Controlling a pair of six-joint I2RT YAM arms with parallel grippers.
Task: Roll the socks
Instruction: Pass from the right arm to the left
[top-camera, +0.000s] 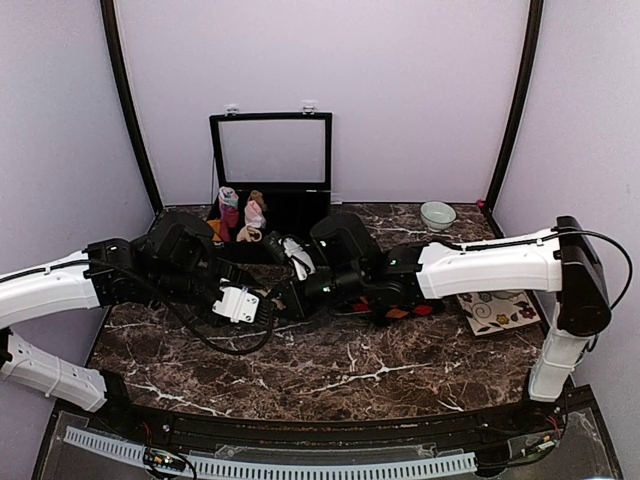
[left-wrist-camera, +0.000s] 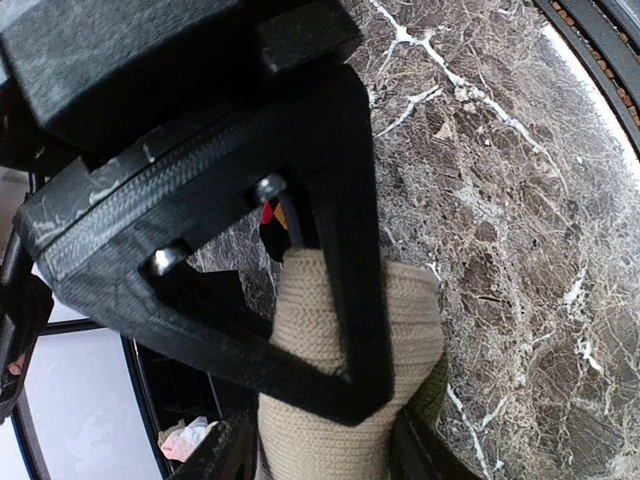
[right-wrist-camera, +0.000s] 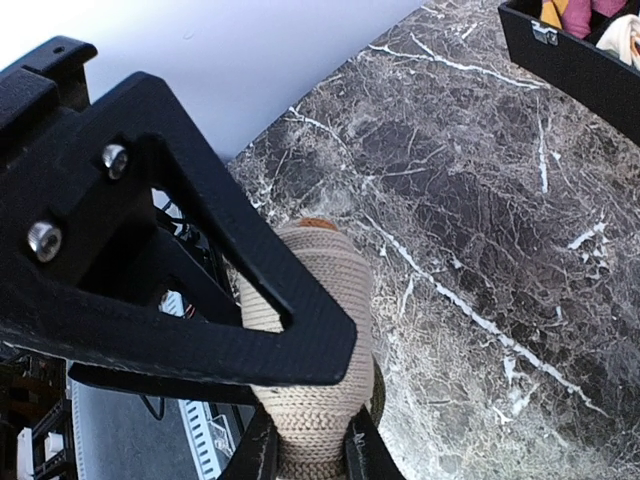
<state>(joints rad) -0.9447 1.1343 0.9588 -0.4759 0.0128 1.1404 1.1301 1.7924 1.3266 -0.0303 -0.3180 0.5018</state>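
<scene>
Cream knit sock (right-wrist-camera: 315, 425), clamped in both left jaws and right jaws, marble table (right-wrist-camera: 480, 200) beneath

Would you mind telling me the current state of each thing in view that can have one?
Left hand, shut on the cream sock.
Right hand, shut on the same sock.
Cream sock, bunched into a roll, gripped from both sides.
Black argyle sock, lying on the table, mostly hidden.
Black case, lid open.
Bowl, upright.
</scene>
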